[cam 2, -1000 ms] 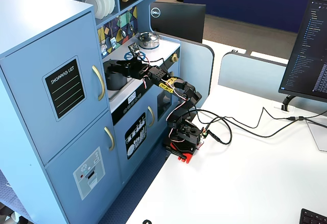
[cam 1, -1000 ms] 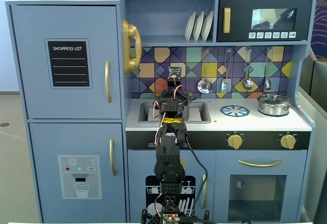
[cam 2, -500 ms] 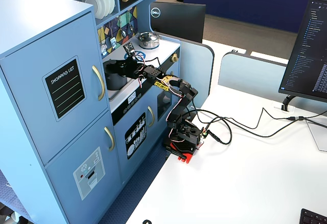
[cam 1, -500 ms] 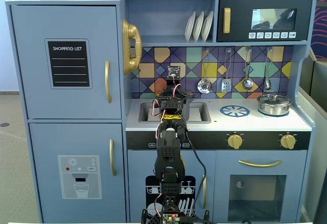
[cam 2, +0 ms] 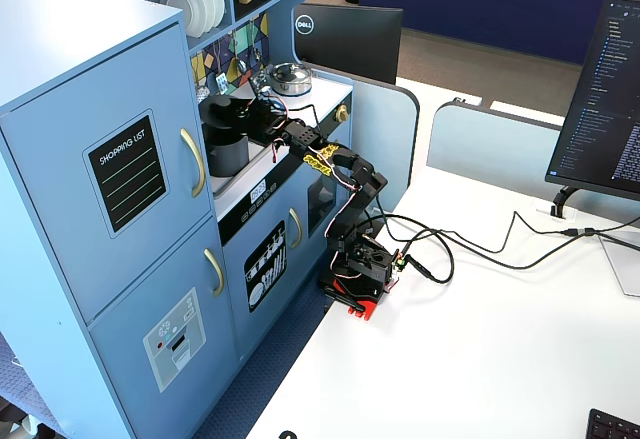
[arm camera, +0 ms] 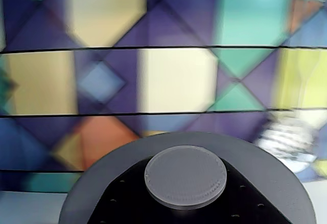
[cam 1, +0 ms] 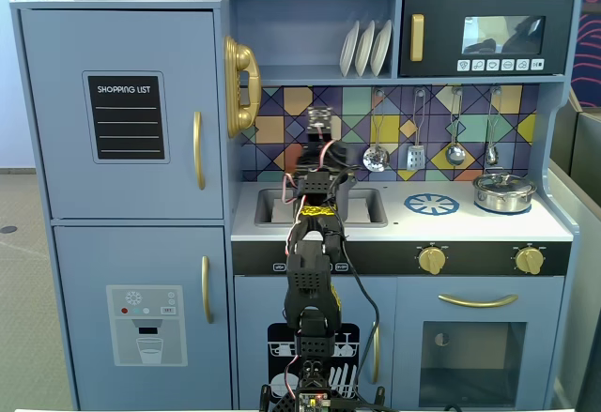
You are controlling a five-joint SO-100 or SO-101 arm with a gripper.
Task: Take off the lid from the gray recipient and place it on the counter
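Observation:
In the wrist view the dark gray lid [arm camera: 117, 163] fills the bottom, and my gripper [arm camera: 185, 203] is shut round its small round knob [arm camera: 185, 175], black jaws under the knob's cap. In a fixed view from the side the lid [cam 2: 222, 108] hangs just above the open gray recipient [cam 2: 229, 154], which stands in the sink recess, with the gripper [cam 2: 252, 115] at the lid's right. From the front, the arm hides most of the recipient [cam 1: 342, 198], and the lid [cam 1: 315, 156] is a dark blur above it. The pale counter [cam 1: 470, 226] stretches to the right.
A shiny silver pot [cam 1: 503, 191] with its own lid stands at the counter's right end beside the blue burner print [cam 1: 431, 204]. Utensils [cam 1: 414, 154] hang on the tiled back wall. A shelf with plates [cam 1: 364, 48] sits overhead.
The gripper has risen from the top of the gray recipient, and the lid has come up with it, off the rim.

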